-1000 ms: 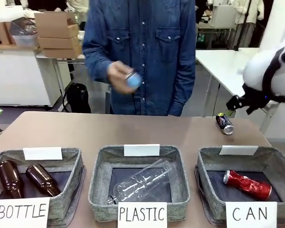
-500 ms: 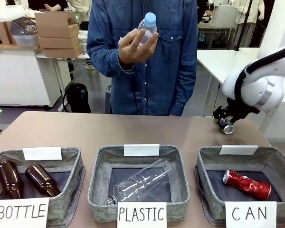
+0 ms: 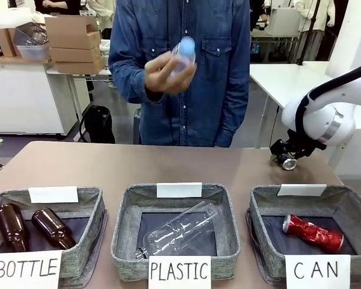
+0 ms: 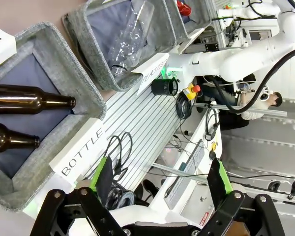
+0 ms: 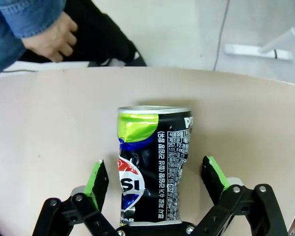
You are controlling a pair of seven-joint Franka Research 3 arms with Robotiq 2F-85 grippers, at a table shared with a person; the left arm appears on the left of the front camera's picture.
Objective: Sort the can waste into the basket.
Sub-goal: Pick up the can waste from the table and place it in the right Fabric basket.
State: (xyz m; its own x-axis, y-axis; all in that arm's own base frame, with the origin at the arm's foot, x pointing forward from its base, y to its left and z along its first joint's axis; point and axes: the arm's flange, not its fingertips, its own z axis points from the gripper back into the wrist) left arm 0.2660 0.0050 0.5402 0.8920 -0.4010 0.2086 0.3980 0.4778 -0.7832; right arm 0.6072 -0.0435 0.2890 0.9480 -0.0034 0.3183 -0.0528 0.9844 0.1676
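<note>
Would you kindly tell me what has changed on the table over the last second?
The right gripper came down and in toward the black can, and its open jaws now stand either side of it without gripping. The person's hand lifted a clear bottle to chest height. The baskets' contents, the red can included, stayed put.

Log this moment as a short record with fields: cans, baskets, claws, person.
black can: small black metal can with green-yellow marks, lying on the brown table, between the open fingers of the right claw, not gripped
red can: crushed red metal can, inside the grey fabric basket signed CAN
other baskets: clear plastic bottle in PLASTIC, two brown glass bottles in BOTTLE
left claw: open, holding nothing
person: hand holds a blue-capped bottle
</note>
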